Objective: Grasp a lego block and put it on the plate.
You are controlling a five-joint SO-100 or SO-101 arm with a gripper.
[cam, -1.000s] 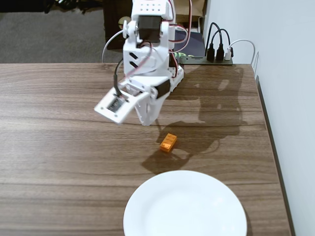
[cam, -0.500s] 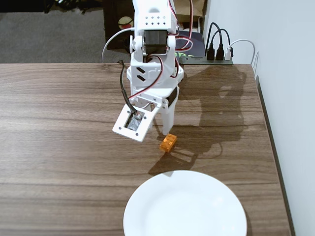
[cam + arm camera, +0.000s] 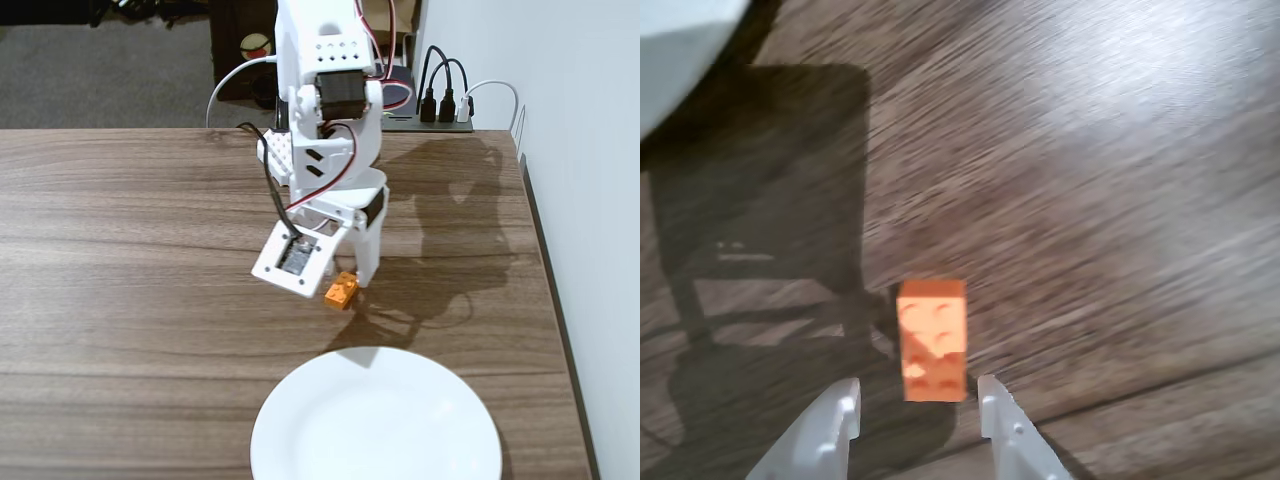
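Observation:
The lego block (image 3: 341, 291) is a small orange studded brick lying flat on the wooden table, just behind the white plate (image 3: 376, 420) in the fixed view. In the wrist view the lego block (image 3: 932, 340) sits right in front of the two white fingertips, its near end level with their tips. My gripper (image 3: 918, 408) is open, with both fingers clear of the brick. In the fixed view the gripper (image 3: 348, 280) hangs tilted down over the brick's back edge. A corner of the plate (image 3: 680, 50) shows at the wrist view's upper left.
The table (image 3: 120, 300) ends at a white wall (image 3: 580, 200) on the right. A power strip with plugs (image 3: 440, 110) lies to the right of the arm, at the table's back edge. The arm's shadow falls across the wood to the right of the brick.
The arm has swung to the right and come down toward the table, bringing the open gripper from left of the lego block to right over it. The brick and the plate have not moved.

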